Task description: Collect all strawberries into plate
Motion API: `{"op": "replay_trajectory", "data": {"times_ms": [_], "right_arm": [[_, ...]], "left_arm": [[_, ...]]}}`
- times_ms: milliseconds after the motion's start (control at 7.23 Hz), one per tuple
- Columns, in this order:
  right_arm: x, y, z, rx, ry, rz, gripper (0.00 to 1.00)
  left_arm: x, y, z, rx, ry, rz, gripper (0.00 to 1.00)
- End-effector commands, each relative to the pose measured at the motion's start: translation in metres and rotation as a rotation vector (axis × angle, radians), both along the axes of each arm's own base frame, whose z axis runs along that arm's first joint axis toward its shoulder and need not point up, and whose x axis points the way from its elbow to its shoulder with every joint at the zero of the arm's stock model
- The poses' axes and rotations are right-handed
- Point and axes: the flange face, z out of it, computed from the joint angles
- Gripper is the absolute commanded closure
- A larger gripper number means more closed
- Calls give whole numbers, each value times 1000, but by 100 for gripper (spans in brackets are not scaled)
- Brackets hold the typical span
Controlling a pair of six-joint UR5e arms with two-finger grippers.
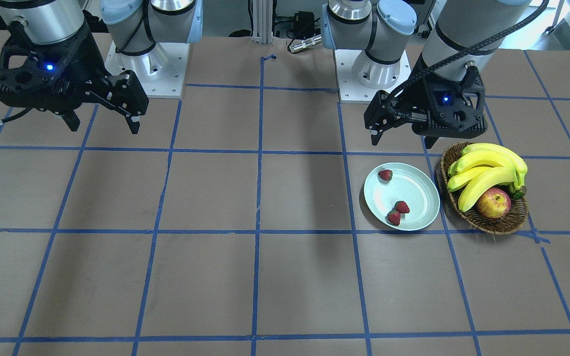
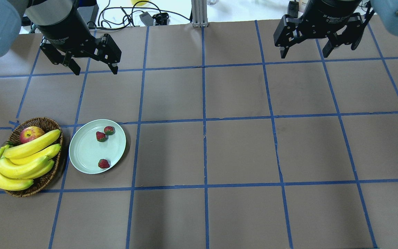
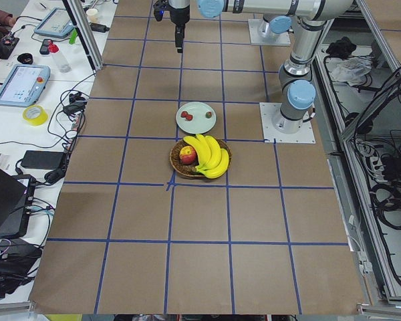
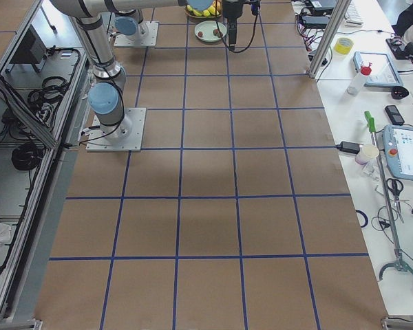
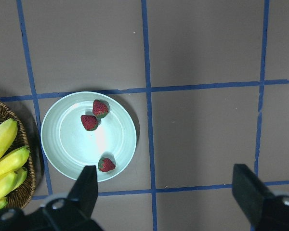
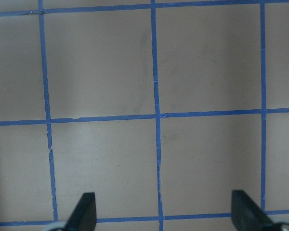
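Note:
The pale mint plate [image 2: 85, 148] lies on the table's left side, next to the basket. All three strawberries [image 2: 109, 130] [image 2: 101, 136] [image 2: 104, 163] lie in it: two close together at the far side, one near the front rim. They also show in the front view [image 1: 385, 175] and the left wrist view [image 5: 89, 122]. My left gripper [image 2: 95, 71] is open and empty, held high beyond the plate [image 5: 72, 144]. My right gripper [image 2: 303, 54] is open and empty, high over bare table at the far right.
A brown wicker basket [image 2: 43, 121] with a bunch of bananas [image 2: 22, 162] and a red-yellow apple [image 2: 31, 134] stands directly left of the plate. Blue tape lines grid the brown table. The arm bases stand at the robot's side.

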Motion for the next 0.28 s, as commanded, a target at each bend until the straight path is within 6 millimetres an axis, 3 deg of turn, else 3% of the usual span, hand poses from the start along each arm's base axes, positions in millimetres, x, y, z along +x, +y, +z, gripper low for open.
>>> {"op": "replay_trajectory", "data": {"times_ms": [0, 138], "right_arm": [[0, 0, 0, 1, 0, 0, 0], [0, 0, -1, 3, 0, 0, 0]], "left_arm": [[1, 2, -2, 19, -4, 1, 0], [1, 2, -2, 19, -5, 1, 0]]}}
